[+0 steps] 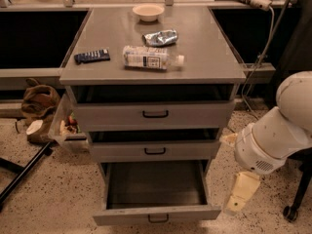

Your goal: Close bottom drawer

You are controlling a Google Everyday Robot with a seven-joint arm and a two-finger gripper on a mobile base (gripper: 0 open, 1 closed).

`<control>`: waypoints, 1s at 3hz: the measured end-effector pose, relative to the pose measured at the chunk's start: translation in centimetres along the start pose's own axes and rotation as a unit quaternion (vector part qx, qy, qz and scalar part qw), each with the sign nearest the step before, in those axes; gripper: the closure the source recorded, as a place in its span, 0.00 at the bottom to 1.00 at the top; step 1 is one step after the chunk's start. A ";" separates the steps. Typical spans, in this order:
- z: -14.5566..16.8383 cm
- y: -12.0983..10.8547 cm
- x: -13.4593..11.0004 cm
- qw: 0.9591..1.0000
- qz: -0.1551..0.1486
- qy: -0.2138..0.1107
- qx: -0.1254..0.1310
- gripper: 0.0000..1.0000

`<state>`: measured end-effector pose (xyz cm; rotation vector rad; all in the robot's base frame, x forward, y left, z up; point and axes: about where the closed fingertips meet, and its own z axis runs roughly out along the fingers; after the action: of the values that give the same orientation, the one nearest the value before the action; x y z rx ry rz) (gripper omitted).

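Observation:
The grey cabinet (151, 74) has three drawers. The bottom drawer (156, 214) is pulled far out, its empty grey tray open to view, with a small black loop handle (158, 219) on its low front panel. The middle drawer (155, 151) and the top drawer (155, 114) stand slightly open. My white arm (275, 133) comes in from the right. My cream-coloured gripper (240, 195) hangs just right of the bottom drawer's front right corner, close to it but apart, low near the floor.
On the cabinet top lie a plastic bottle (151, 58), a dark remote-like bar (91, 56), a foil packet (160, 37) and a bowl (148, 11). A brown bag (39, 101) and a clear bin (66, 126) sit at the left on the floor. A black stand leg (19, 179) crosses the floor. A chair caster (292, 211) stands at the right.

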<state>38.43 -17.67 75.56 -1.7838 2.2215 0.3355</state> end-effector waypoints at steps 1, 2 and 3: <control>4.7 -0.5 0.3 0.999 0.021 -0.043 -0.025 0.00; 12.2 -0.7 -0.7 0.985 0.050 -0.155 -0.048 0.00; 18.7 -1.5 -2.8 0.967 0.048 -0.246 -0.055 0.00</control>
<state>41.67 -8.98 59.03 -1.4419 1.9597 0.8377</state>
